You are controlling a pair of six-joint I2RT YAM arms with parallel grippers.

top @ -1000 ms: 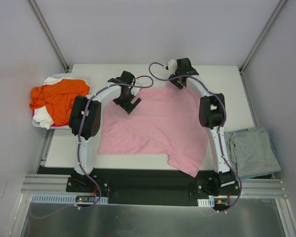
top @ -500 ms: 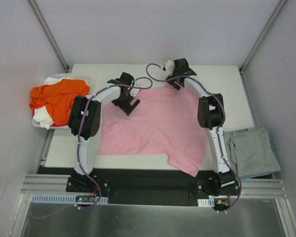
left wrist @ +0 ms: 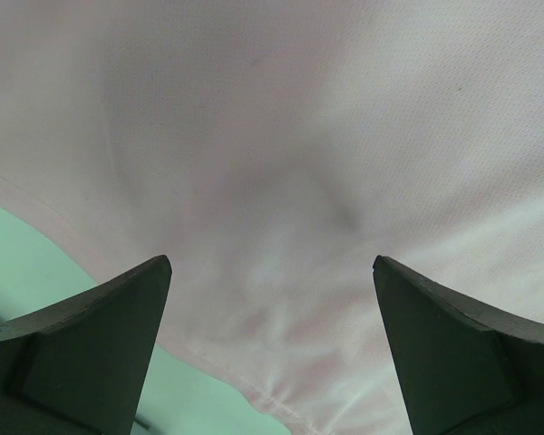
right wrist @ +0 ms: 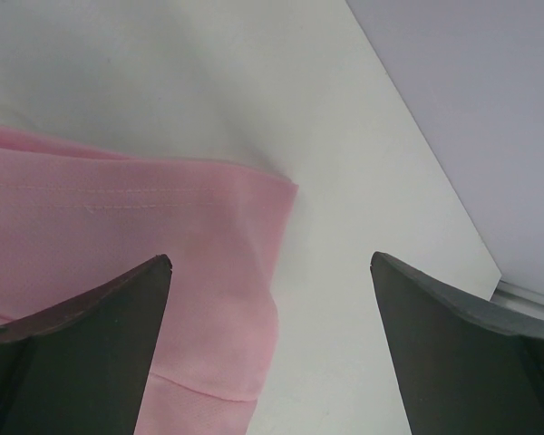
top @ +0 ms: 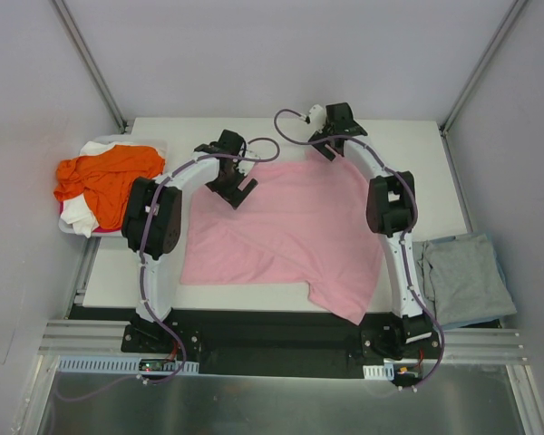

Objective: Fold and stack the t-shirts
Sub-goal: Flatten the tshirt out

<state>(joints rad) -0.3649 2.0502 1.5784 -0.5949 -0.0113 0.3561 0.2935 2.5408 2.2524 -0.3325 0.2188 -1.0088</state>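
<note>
Light pink cotton t-shirt (top: 281,231) lies spread flat mid white tabletop (top: 417,154), one part draped over the near edge. Left gripper (top: 238,188) has its jaws apart over the shirt's far-left part. Right gripper (top: 329,150) has its jaws apart at the shirt's far-right corner. Orange t-shirt (top: 109,177) is heaped past the left edge, folded grey-blue t-shirt (top: 467,276) past the right edge.

T-shirts: we count four, a pink t-shirt (top: 281,227), an orange t-shirt (top: 109,177), a white t-shirt (top: 80,217), a grey t-shirt (top: 467,276).
End effectors: we count two, left end effector (top: 240,188), right end effector (top: 329,152).
Tabletop (top: 408,145): one.
</note>
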